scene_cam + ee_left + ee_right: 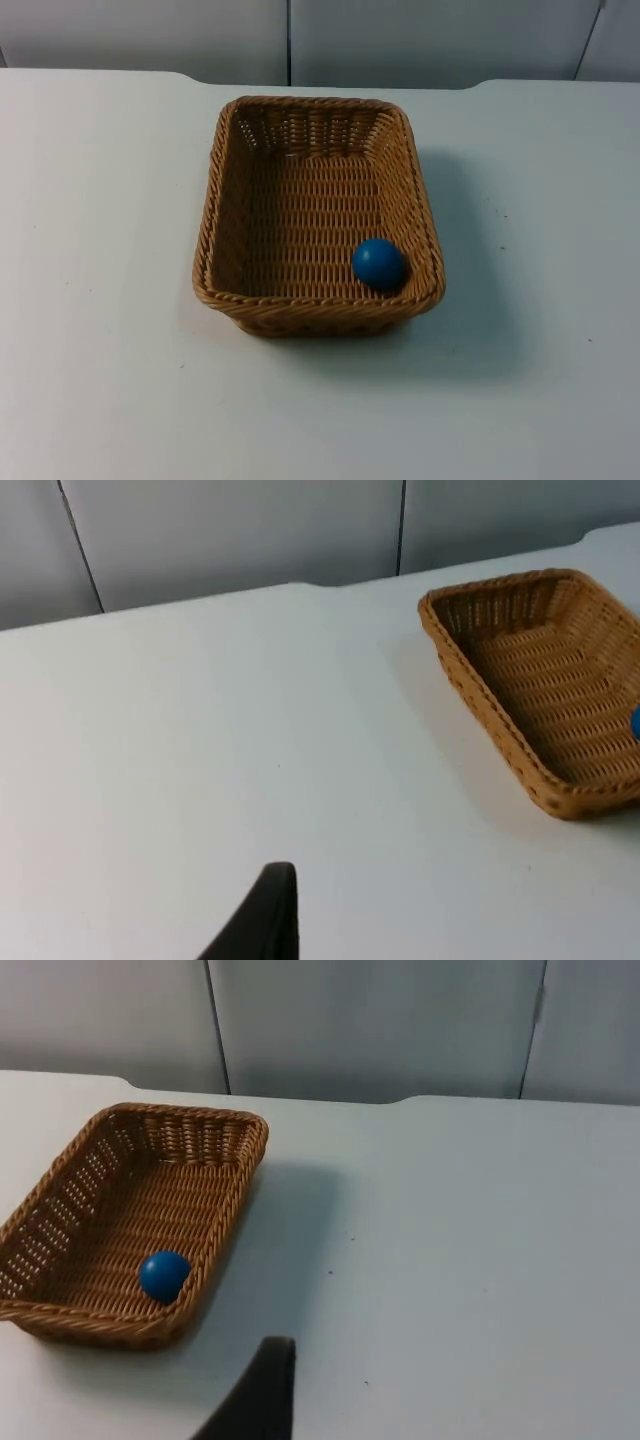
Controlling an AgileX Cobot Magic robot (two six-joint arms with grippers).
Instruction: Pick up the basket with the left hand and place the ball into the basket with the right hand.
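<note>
Woven basket [318, 215] sits flat on the white table [100, 250], rectangular with rounded corners, tan wicker, a braided rim and walls that flare outward. The weave runs in tight horizontal rows across the floor and opens into small gaps along the far wall. Inside it lies a ball [378, 264], smooth, matte, solid blue, resting on the basket floor in the near right corner, touching or almost touching the near wall. Nothing else is in the basket. No label, brand or writing is readable on basket or ball. The table surface is plain and smooth with a few tiny dark specks; it ends at a grey partition wall [420, 40] made of flat panels with thin vertical seams. From the left wrist view, the left gripper [262, 920] hangs over bare table well apart from the basket [540, 680]. From the right wrist view, the right gripper [262, 1395] is high above the table, away from the basket, with the ball [164, 1275] seen within. Neither claw holds anything that I can see; whether each is open or closed I cannot tell.
</note>
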